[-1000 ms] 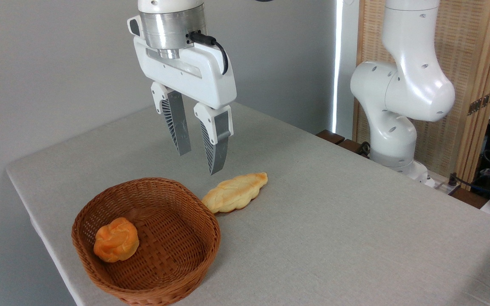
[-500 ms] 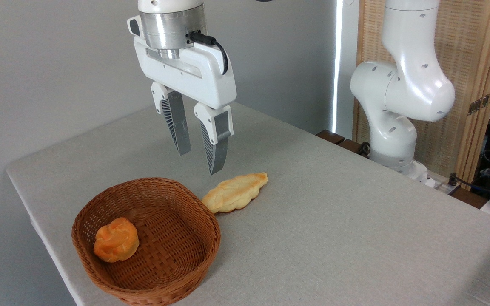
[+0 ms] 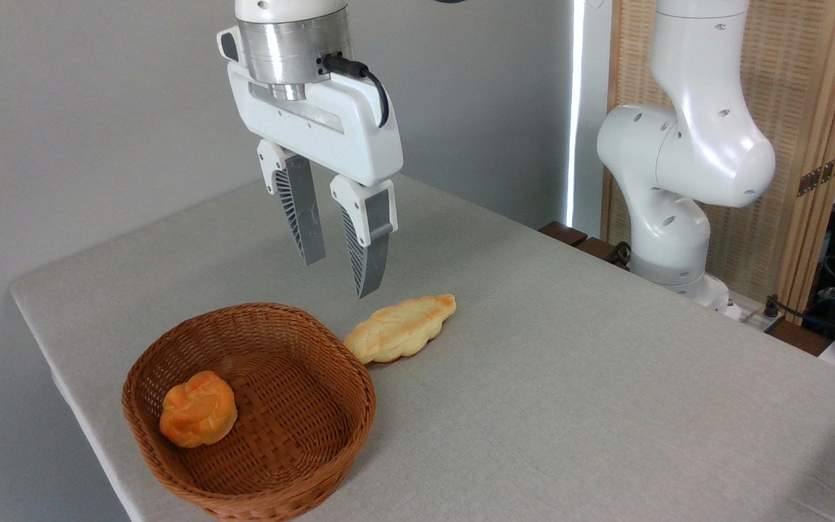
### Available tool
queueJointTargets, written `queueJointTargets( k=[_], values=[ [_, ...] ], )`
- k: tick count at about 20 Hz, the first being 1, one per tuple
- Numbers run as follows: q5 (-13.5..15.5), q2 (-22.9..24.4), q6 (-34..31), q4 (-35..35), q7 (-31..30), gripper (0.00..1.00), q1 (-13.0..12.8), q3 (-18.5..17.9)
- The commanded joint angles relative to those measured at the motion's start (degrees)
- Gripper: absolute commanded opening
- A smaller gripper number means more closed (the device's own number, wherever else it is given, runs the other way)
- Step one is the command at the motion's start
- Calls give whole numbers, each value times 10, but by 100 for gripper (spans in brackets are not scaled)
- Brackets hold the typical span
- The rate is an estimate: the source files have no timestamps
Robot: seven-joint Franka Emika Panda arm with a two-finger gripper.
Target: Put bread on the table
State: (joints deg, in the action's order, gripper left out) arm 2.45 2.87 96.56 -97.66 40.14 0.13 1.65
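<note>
Bread, the small round knotted bun with its orange-golden crust, lay inside the brown wicker basket when you looked, resting against the woven floor toward the left wall and well apart from anything else. You could see the basket's tight herringbone weave on the inside and its rolled rim, with the near edge cut off by the bottom of the picture. Just beside the basket's right rim, on the tabletop, lay the longer pale-yellow braided loaf, leaf-shaped and tapering to a darker tip; whether it touched the rim, you could not tell. The tabletop was covered in a light grey-beige cloth with a fine, even weave, smooth and flat. Above the gap between basket and loaf your gripper hung in the air, its two fingers apart with nothing between them; they were grey, wedge-shaped and ribbed along the inner faces, set in glossy white housings under a brushed metal collar with a black cable plugged in. The white arm rose at the right, its top cut off by the frame. No writing was legible anywhere.
</note>
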Motion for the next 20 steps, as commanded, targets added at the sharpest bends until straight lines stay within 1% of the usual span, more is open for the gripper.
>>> queueJointTargets(
  k=[1,9,11,12,14,15,16,18,20],
  values=[
    [12,1,-21,10,11,100,1,-3],
    [12,-2,-15,10,5,100,0,-2],
    [16,-5,-2,9,0,100,0,2],
    [25,-11,14,10,-15,100,0,4],
    [40,-22,49,10,-73,100,-5,6],
    [40,-30,69,10,-105,100,-20,7],
    [39,-43,102,9,-150,100,-36,7],
    [35,-62,150,9,-207,100,-57,7],
    [35,-79,192,8,-231,100,-73,7]
  ],
)
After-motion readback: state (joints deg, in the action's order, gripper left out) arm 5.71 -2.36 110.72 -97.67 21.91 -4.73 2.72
